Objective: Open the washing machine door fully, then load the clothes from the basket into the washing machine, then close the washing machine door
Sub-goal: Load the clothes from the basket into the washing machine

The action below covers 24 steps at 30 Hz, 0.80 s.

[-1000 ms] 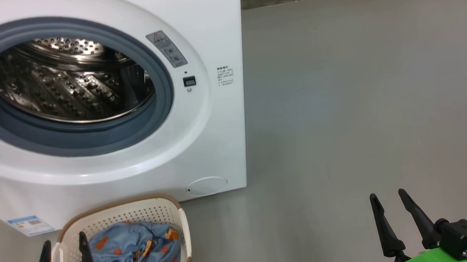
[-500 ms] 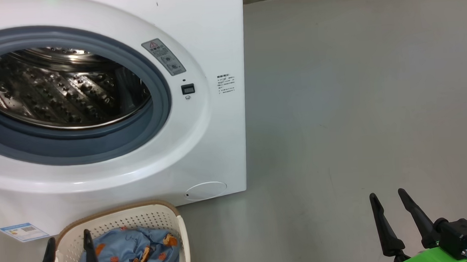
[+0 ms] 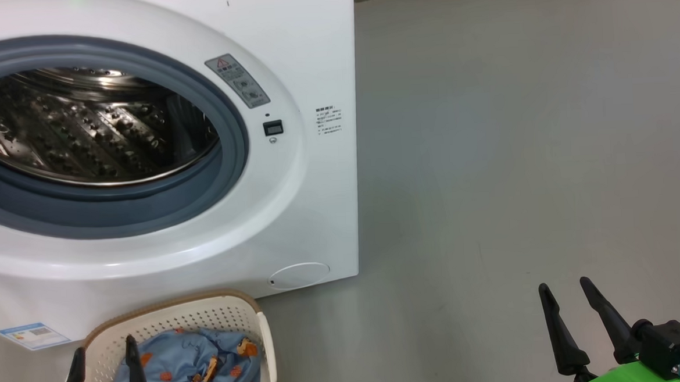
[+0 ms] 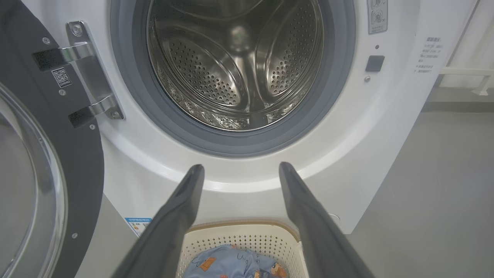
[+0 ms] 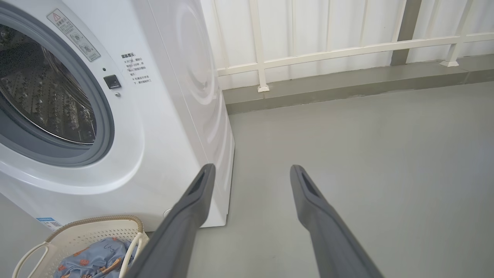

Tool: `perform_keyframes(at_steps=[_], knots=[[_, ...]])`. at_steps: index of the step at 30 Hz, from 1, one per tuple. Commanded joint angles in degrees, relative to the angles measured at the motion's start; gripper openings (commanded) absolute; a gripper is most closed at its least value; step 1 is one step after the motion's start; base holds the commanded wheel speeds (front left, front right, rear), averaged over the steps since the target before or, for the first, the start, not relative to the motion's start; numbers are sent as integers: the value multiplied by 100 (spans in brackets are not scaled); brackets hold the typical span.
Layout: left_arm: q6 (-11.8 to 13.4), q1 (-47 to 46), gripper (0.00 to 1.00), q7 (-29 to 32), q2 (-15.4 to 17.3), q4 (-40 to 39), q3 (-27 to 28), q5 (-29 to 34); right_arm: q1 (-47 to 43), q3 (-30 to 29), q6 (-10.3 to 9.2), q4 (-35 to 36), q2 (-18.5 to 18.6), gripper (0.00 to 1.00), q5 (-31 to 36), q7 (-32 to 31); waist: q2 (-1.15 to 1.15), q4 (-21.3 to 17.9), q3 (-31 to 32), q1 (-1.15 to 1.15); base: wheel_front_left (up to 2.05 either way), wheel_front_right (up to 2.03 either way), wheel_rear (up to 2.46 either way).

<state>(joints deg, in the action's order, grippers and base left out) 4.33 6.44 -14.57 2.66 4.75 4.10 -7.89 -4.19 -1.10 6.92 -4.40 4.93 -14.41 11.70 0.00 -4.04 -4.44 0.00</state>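
Light blue cartoon-printed clothes [image 3: 186, 371] lie in the cream perforated plastic basket [image 3: 207, 314], seemingly just before the white front-loading washing machine [image 3: 309, 53], its black-rimmed glass door [image 4: 77, 154] swung wide. The left gripper [image 3: 104, 343] over the basket and the right gripper [image 3: 563, 282] over grey floor [image 3: 518, 147] stay spread, as before; a white railing [image 5: 328, 50] stands behind.

The washing machine [image 3: 328, 186] is shiny white, its drum [image 4: 208, 77] shiny metal with holes. The basket [image 3: 207, 314] is holey plastic; the clothes [image 3: 192, 367] soft cloth.

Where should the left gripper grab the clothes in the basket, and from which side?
I'd pinch a raised fold atop the clothes, coming down from above with the left gripper: the basket walls block the sides, and the heap is crumpled into ridges.
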Motion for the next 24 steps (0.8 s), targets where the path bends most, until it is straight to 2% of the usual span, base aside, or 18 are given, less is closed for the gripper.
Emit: perform_keyframes(at_steps=[1, 10, 24], knots=[[-22, -195, 100, -43, 34, -85, 169, -25, 184, 102, 57, 125, 48, 100, -43, 63, 0, 2, -45, 0, 0, 0, 0], [-56, -345, 100, -43, 46, 11, 135, -1, 201, 106, 57, 119, 38, 100, -36, 113, 0, 25, -425, 0, 0, 0, 0], [-137, -1211, 100, -43, 204, 339, 254, -39, 617, 222, 57, 10, -17, 100, -75, 250, 0, -43, -1663, 0, 0, 0, 0]])
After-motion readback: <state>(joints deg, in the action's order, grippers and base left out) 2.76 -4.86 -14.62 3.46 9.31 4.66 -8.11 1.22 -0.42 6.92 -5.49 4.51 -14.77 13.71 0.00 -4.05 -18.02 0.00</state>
